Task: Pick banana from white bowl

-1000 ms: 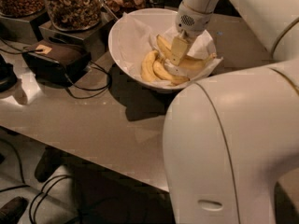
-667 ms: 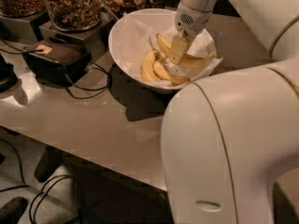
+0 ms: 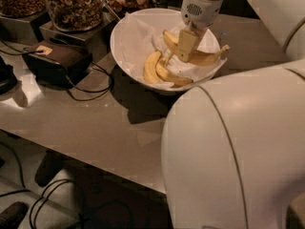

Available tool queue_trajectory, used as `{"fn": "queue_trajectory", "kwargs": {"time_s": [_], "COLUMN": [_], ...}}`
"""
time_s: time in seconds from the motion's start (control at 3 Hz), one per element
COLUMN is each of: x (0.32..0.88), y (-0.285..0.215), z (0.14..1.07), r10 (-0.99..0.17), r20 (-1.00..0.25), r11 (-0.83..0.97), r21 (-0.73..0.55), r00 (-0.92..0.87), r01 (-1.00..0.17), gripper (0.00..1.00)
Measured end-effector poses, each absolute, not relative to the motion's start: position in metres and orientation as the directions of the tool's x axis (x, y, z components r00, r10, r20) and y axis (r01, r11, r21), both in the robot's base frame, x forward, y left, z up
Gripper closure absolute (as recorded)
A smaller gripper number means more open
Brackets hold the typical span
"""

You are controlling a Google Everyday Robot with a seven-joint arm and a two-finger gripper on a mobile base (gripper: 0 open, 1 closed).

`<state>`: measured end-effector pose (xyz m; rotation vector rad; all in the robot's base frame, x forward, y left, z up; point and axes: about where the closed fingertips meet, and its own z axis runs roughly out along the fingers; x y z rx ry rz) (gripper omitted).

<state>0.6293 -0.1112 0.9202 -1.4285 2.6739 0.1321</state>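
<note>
Yellow against the white paper – your banana (image 3: 206,57) is up in the gripper (image 3: 184,49), which hangs over the right half of the white bowl (image 3: 125,32). The jaws are closed across the banana's middle. Its long axis runs roughly left to right across the view: the left end is raised toward the far side of the bowl, the belly sags in a shallow curve, and the narrow right end pokes out just past the right rim.

Count with me: three bananas in all – the one you hold, plus two shorter bananas (image 3: 152,68) lying side by side on the paper at the near side of the bowl. One bowl. Three glass jars (image 3: 71,5) of nuts stand behind it along the far edge of the table (image 3: 95,123). One dark box (image 3: 53,57) sits to the left with cables (image 3: 91,88) trailing off it.

A second ago the long banana was a little lower, already held in the gripper. Now it is higher and its end reaches past the rim. The two short ones have not shifted. The robot's pale body (image 3: 238,151) fills the lower right.
</note>
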Motion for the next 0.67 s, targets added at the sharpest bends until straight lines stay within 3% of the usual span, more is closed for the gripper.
{"fn": "queue_trajectory", "kwargs": {"time_s": [0.67], "x": [0.6379], "y": [-0.1062], "z": [0.9209], "r10": [-0.813], "r20": [-0.146], "r11": [0.569], "r21": [0.006], "r00": [-0.563], "r01": [-0.823], "gripper": [1.0]}}
